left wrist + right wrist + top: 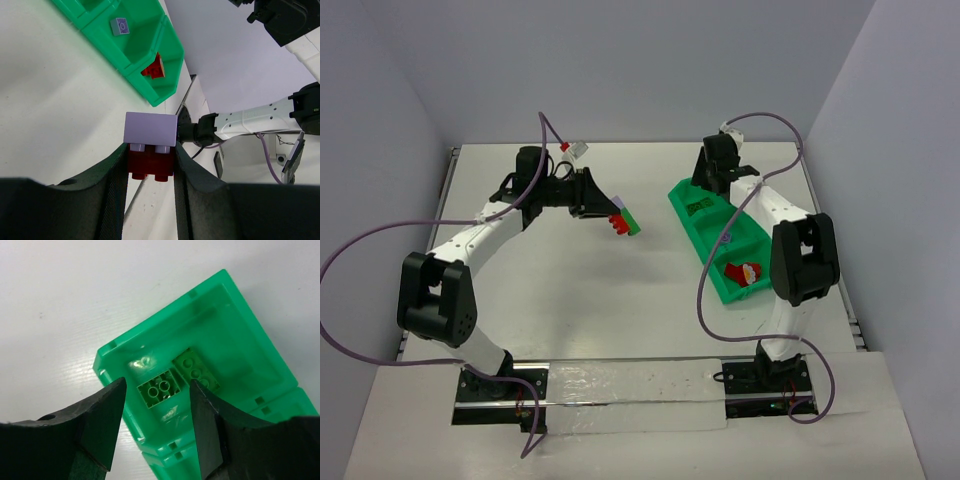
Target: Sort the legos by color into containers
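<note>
My left gripper (pixel 616 221) is shut on a small stack of legos (pixel 625 223) and holds it above the table's middle. In the left wrist view the fingers (pixel 116 170) clamp a red brick (pixel 150 164) with a purple brick (pixel 150 129) on top. The green tray (pixel 696 242) lies at the right. Its near compartment holds a red lego (pixel 746 272), also in the left wrist view (pixel 155 68); the middle one holds a purple brick (pixel 119 26). My right gripper (pixel 157 392) is open and empty above the far compartment, where two green bricks (pixel 160 388) (pixel 196 371) lie.
The tray's far end wall (pixel 111 366) sits just beyond my right fingers. A purple cable (pixel 715 265) from the right arm hangs across the tray. White walls close off the table at the back and both sides.
</note>
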Tool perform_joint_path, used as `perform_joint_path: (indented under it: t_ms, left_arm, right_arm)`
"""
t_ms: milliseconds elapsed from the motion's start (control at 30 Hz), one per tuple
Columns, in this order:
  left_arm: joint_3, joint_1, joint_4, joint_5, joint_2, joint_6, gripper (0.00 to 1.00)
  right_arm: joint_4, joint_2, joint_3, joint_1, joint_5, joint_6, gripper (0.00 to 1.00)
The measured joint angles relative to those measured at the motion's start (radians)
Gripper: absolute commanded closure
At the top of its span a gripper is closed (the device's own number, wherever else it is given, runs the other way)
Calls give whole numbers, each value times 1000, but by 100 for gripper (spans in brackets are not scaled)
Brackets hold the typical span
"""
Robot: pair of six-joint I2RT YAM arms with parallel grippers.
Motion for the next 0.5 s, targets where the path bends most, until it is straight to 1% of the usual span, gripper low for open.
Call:
perform_joint_path:
  t_ms: [67,133,233,300,400,500]
  left_arm:
    - [3,0,-10,0,1,8,100]
    - [7,0,-12,1,3,13,100]
    - [18,0,-14,2,12,17,100]
    - [25,0,-14,3,20,18,100]
    - [36,0,-14,9,36,18,100]
    - [43,0,-14,15,50,18,100]
  right_arm:
    - [0,-10,0,0,-28,-13,44]
    - [39,-55,-47,0,-138,-41,46]
    - [100,-187,-177,-4,-385,-96,46]
    - [130,-260,-227,-3,-566,-124,47]
    - [162,-320,-245,7,-818,-162,46]
    - [178,-341,-248,14,-998,-185,43]
